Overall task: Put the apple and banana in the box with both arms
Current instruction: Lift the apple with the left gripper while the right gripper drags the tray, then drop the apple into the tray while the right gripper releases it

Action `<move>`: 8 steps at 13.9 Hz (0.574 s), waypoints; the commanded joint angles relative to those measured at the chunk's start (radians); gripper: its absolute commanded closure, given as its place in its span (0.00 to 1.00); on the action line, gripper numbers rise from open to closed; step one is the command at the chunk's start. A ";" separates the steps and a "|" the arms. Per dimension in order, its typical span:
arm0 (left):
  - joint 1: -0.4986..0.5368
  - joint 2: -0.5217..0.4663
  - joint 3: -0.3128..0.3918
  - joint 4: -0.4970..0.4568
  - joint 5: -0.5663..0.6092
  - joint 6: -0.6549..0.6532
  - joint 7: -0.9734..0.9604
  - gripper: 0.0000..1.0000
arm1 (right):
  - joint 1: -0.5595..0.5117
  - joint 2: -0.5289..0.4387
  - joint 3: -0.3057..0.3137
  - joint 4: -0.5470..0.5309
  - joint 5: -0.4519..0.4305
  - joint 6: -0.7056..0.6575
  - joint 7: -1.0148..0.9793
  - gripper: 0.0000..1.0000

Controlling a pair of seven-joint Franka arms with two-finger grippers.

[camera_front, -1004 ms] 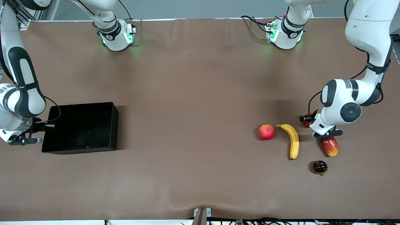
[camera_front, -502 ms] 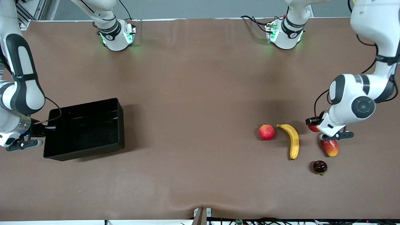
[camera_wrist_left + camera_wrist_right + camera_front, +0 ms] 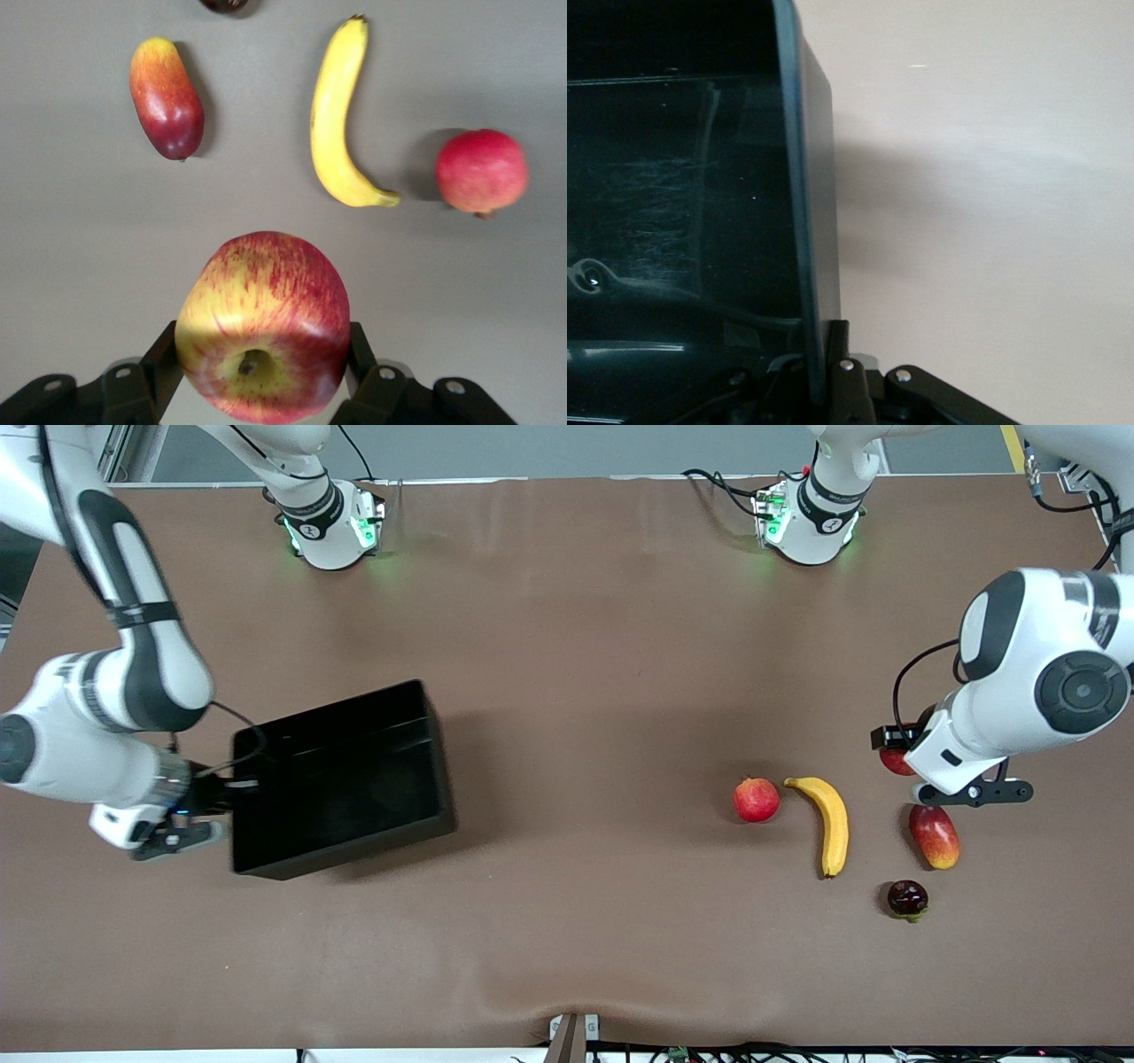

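Two claws grip: left claw [image 3: 261, 376] clasps the red, yellow-streaked apple [image 3: 263, 326], right claw [image 3: 818, 376] pinches the glossy black box [image 3: 341, 778] wall

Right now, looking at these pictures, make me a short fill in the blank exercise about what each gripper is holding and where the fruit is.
1. The left gripper is shut on the ____.
2. The right gripper grips one wall of the black ____.
3. On the table, the banana lies between the round pinkish-red fruit and the ____.
4. The box holds ____ fruit.

Missing words: apple; box; mango; no
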 commanded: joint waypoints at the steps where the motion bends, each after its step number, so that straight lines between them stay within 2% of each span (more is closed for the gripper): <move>1: 0.006 -0.038 -0.044 0.025 -0.024 -0.040 -0.024 1.00 | 0.068 -0.022 0.013 -0.019 0.022 -0.022 0.118 1.00; 4: 0.003 -0.052 -0.067 0.024 -0.122 -0.036 -0.098 1.00 | 0.198 -0.025 0.018 -0.019 0.022 -0.020 0.307 1.00; 6: 0.003 -0.048 -0.119 0.024 -0.147 -0.019 -0.187 1.00 | 0.325 -0.021 0.015 -0.020 0.019 0.023 0.539 1.00; 8: 0.003 -0.045 -0.168 0.022 -0.178 0.010 -0.276 1.00 | 0.397 -0.018 0.015 -0.020 0.006 0.034 0.703 1.00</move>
